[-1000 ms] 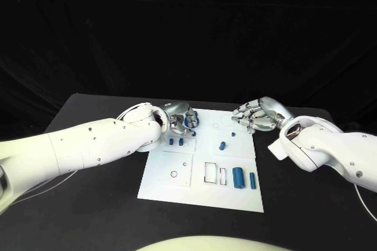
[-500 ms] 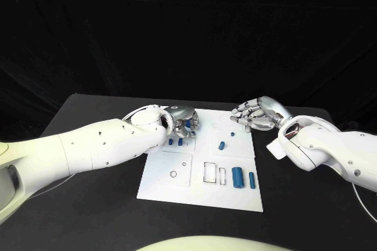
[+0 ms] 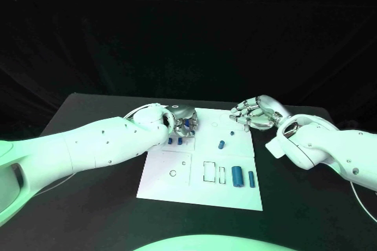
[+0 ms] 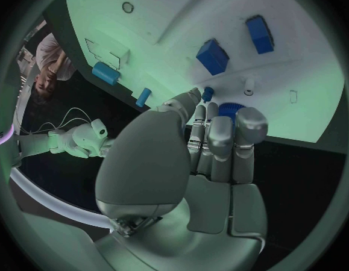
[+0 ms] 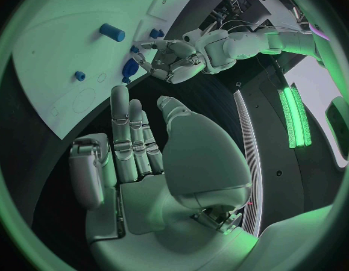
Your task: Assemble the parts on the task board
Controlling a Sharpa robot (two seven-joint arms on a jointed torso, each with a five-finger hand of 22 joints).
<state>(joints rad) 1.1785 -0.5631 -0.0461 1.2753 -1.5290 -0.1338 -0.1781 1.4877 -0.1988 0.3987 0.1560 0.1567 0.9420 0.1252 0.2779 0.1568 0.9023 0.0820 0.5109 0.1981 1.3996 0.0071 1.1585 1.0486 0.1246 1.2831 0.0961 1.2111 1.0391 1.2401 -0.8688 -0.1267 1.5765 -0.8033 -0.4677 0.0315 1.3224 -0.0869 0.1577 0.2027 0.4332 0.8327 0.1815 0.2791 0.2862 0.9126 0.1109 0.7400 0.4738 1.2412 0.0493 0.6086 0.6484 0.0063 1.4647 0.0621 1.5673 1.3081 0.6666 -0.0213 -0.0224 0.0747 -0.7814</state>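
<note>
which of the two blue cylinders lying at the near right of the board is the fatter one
The left one of the pair, beside the rectangular outlines; the cylinder to its right is clearly thinner and sits nearer the task board's right edge.

The left arm (image 3: 94, 145) comes in from the left edge of the head view and runs up toward the centre; its left hand (image 3: 184, 123) sits just left of centre, fingers (image 4: 219, 132) curled down and close together. The right arm (image 3: 330, 153) enters from the right edge; the right hand (image 3: 253, 114) is raised right of centre, fingers (image 5: 132, 132) loosely curled, palm empty
</note>
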